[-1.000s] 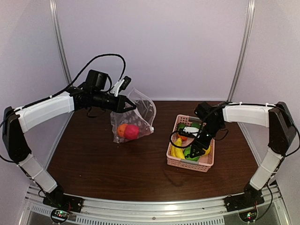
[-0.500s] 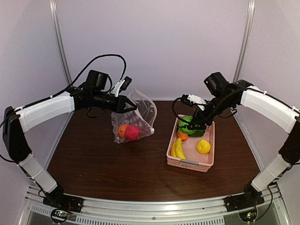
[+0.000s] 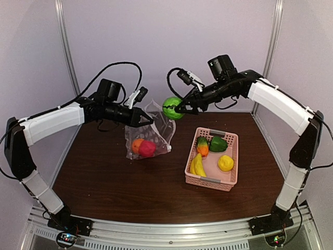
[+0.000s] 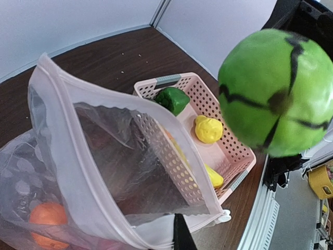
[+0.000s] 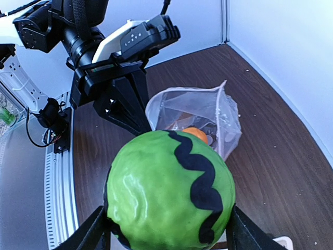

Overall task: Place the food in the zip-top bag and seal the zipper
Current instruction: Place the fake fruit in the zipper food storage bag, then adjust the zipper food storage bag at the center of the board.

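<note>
Right pincer [image 3: 178, 109], spread wide, clamps the striped ball [image 3: 169, 107] (near the zip-top bag [image 3: 157, 126]).

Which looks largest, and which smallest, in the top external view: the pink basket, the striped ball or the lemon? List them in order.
1. pink basket
2. striped ball, though it is held aloft, perhaps nearer the camera, so its lead over the lemon is unsure
3. lemon

Glossy striped ball [image 3: 171, 107], crinkly clear plastic bag [image 3: 158, 122], perforated pink plastic basket [image 3: 210, 180]

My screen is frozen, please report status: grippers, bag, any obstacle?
Left gripper shut on zip-top bag rim, mouth held open. Right gripper shut on striped ball, near bag mouth, not yet inside. Nothing between them.
</note>
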`<state>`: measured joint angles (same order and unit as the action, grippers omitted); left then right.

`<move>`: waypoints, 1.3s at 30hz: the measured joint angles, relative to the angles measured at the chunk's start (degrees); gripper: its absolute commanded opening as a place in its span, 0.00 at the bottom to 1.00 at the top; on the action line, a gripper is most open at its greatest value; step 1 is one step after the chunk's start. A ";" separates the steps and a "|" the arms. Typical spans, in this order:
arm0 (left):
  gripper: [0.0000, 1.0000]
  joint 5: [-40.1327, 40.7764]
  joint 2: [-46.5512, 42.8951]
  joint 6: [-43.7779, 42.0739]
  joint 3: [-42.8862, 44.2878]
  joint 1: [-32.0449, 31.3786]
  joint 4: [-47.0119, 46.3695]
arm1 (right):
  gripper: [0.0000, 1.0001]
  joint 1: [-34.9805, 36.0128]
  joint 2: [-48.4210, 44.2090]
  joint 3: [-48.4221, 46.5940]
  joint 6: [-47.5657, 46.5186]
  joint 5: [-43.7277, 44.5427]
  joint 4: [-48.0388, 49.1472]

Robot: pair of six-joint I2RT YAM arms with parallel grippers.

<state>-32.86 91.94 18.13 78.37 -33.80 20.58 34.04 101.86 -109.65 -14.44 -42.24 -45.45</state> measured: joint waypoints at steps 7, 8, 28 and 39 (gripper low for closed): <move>0.00 -0.61 0.00 -0.02 0.00 0.00 -0.02 | 0.62 3.80 6.69 -2.16 5.55 0.87 1.11; 0.00 -0.61 0.00 -0.02 0.00 0.00 -0.02 | 0.63 3.87 7.28 -2.32 6.01 1.44 1.20; 0.00 -1.03 0.00 -0.02 -0.20 0.00 -1.01 | 0.91 6.82 10.56 -8.37 8.04 10.91 0.42; 0.00 -0.31 -0.31 -0.13 -0.26 0.00 -1.09 | 0.92 0.17 -3.98 6.43 1.84 20.46 0.35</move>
<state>-33.17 91.64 18.00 78.11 -33.80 19.49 34.22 97.89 -103.22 -12.60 -21.78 -45.10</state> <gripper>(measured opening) 0.007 0.923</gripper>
